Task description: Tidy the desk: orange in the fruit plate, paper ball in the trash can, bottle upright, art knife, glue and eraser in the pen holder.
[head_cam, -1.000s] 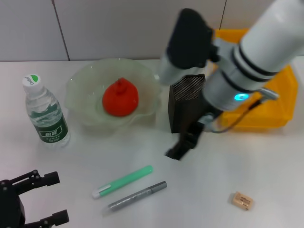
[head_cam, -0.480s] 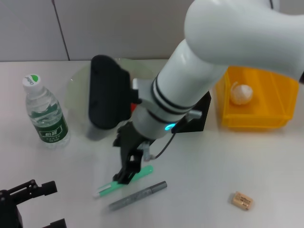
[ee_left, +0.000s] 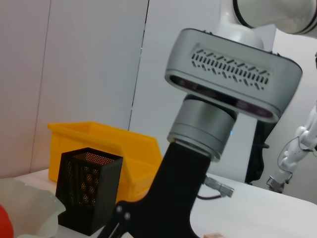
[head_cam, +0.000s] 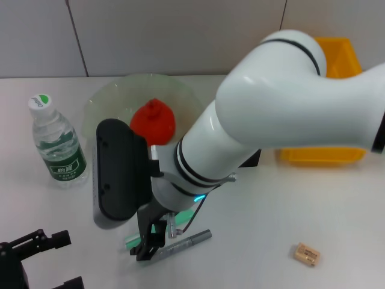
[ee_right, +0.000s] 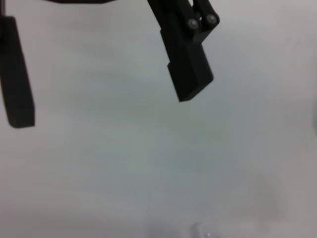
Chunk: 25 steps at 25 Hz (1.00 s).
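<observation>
Since a moment ago, your right arm has swung from the black cup down to the pens and now sits low over them. The green stick (head_cam: 157, 232) and the grey pen (head_cam: 183, 243) lie side by side on the desk (head_cam: 313, 205), both slanting up toward the yellow bin (head_cam: 328, 153). Your right gripper (head_cam: 148, 242) is right at their lower ends, almost on the green stick. Its fingers (ee_right: 187, 74) are apart with bare desk between them, holding nothing. You may need to turn the wrist so the fingers close across the stick, not along it; I think that is the next catch, but the arm hides most of the stick.

The pen holder (ee_left: 88, 196) is behind the arm, next to the bin. The eraser (head_cam: 307, 254) waits well off to the right. The orange (head_cam: 153, 120) is in the fruit plate (head_cam: 99, 108), and the bottle (head_cam: 57, 141) stands up. Your left gripper (head_cam: 36, 259) rests at the near corner, fingers apart, farther from the pens.
</observation>
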Available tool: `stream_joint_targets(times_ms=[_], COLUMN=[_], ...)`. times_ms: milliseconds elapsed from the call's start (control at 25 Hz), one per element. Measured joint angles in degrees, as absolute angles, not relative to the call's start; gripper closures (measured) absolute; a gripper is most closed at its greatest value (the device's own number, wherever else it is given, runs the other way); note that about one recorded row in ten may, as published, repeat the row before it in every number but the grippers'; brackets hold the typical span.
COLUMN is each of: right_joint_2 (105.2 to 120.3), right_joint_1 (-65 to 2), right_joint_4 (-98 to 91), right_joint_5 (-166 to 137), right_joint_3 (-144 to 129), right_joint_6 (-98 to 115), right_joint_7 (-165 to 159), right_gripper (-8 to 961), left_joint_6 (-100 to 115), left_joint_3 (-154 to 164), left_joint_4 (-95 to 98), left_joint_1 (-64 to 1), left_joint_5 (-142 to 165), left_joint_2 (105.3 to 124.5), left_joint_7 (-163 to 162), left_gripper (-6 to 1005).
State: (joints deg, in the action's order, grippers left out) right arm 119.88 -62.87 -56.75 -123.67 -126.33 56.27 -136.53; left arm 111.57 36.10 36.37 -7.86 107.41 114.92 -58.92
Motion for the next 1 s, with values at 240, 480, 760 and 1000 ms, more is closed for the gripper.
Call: stream_joint_targets(times_ms=[240, 480, 760, 1000], right_joint_2=[119.88, 119.88, 119.88, 119.88], right_joint_1=[-60.98, -60.65, -60.45, -60.41], right_joint_4=[-56.77, -56.02, -54.49, -53.24], right_joint_5=[-123.36, -121.8, -120.52, -118.37], right_joint_3=[-129.59, -130.44, -131.23, -131.82], right_joint_6=[51.35, 49.98, 48.79, 47.22], right_joint_7=[-136.74, -136.53, -136.0, -135.77], right_gripper=[201, 222, 245, 519], left_joint_6=[110.74, 110.71, 110.61, 110.12], left_joint_3=[36.13, 36.13, 36.12, 36.12], left_joint_4=[35.22, 35.03, 35.07, 35.07], left_joint_1=[-8.13, -8.18, -8.52, -8.76], left_joint_5=[107.41, 107.4, 107.4, 107.34], left_joint_2=[114.96, 114.96, 115.28, 115.58], left_joint_7=[-58.81, -58.8, -58.79, -58.79], left_gripper=[197, 197, 197, 197])
